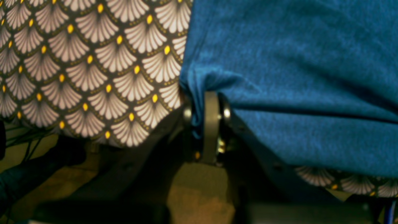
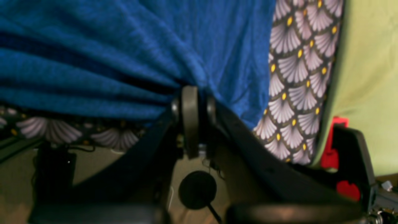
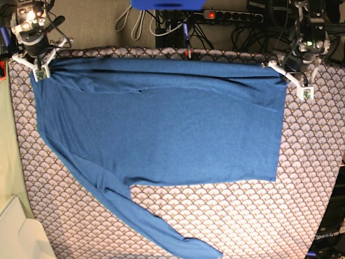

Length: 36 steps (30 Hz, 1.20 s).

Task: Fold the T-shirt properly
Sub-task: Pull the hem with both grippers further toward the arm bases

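The table is covered edge to edge by a scallop-patterned cover. The T-shirt, plain blue, lies with its near part on the cover, its far edge held up over the far side of the table between the two arms. One long sleeve trails diagonally toward the near edge, lying flat on the cover.

Right jaws: closed on the T-shirt at its far corner, on the base view's left. Cloth is bunched into folds that converge on the pinch point, as the right wrist view shows.

Left jaws: closed on the T-shirt at the opposite far corner, on the base view's right. The left wrist view shows a gathered pleat of blue fabric caught between them, the shirt's side edge just beside the pinch, with bare cover beyond it
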Tool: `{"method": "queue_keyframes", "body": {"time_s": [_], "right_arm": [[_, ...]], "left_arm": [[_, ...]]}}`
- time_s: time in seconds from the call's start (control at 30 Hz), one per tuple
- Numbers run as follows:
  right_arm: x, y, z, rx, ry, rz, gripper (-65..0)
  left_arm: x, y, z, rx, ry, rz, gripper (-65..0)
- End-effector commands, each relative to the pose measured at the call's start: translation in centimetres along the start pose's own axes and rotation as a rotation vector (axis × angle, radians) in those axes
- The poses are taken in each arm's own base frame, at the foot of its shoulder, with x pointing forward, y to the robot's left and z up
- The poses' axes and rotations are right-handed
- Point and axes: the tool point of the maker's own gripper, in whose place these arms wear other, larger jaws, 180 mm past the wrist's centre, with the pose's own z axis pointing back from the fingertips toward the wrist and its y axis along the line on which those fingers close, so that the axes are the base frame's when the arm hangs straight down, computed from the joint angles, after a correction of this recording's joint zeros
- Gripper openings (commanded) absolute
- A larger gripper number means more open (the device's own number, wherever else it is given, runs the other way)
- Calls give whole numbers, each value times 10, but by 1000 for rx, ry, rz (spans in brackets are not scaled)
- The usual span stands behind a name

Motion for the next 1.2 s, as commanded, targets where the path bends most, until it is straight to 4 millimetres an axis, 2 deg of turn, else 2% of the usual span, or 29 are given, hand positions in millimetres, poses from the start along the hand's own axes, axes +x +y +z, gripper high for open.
{"method": "queue_keyframes", "body": {"time_s": [0.0, 0.23, 0.33, 0.47, 0.57, 0.63, 0.87, 1.17], "right_arm": [[4, -8, 3, -22, -17, 12, -647], [0, -9, 3, -24, -8, 10, -647], [8, -11, 3, -31, -29, 12, -647], [23, -32, 12, -89, -73, -8, -647], [36, -36, 21, -77, -130, -59, -647], [35, -35, 22, -49, -129, -62, -647], [27, -30, 22, -21, -111, -56, -647], [1, -20, 11, 8, -42, -82, -647]], "left_arm": [[8, 6, 3, 20, -30, -9, -645], [4, 7, 1, 20, -12, -6, -645], [6, 6, 2, 18, -20, -4, -645], [25, 10, 13, 30, -99, -1, -645], [44, 19, 29, 59, -210, 32, -645], [49, 26, 33, 80, -239, 50, -645], [34, 31, 24, 88, -186, 62, -645], [11, 37, 12, 98, -120, 86, -645]]}}
